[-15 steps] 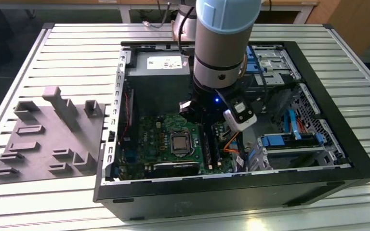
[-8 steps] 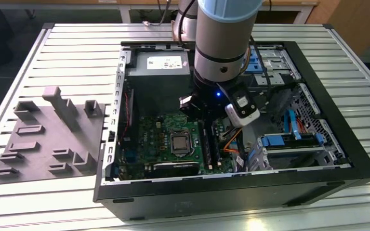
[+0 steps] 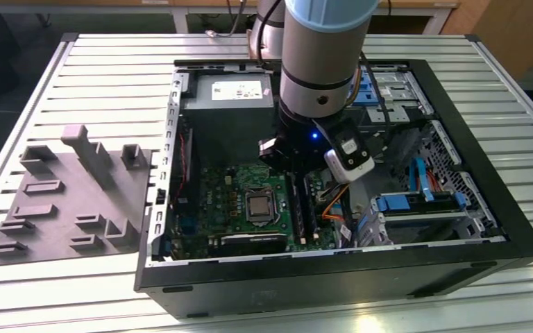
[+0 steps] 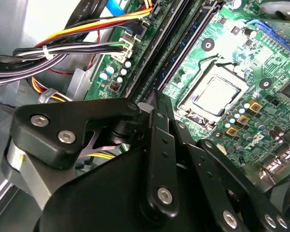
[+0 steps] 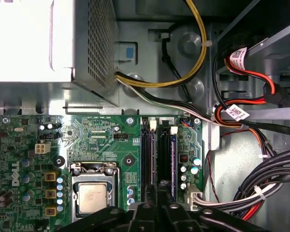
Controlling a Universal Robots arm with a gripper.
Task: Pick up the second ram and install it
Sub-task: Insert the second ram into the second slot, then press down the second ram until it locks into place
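Black gripper (image 4: 157, 104) fingers pressed together over the motherboard (image 5: 101, 145) slots (image 5: 157, 159); its tips hidden

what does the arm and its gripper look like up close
The arm is a thick silver-grey tube with a light blue cap at its joint, a small blue light lower down and a white camera module clipped near the wrist. The gripper is matte black: flat linkage bars with silver screw heads.
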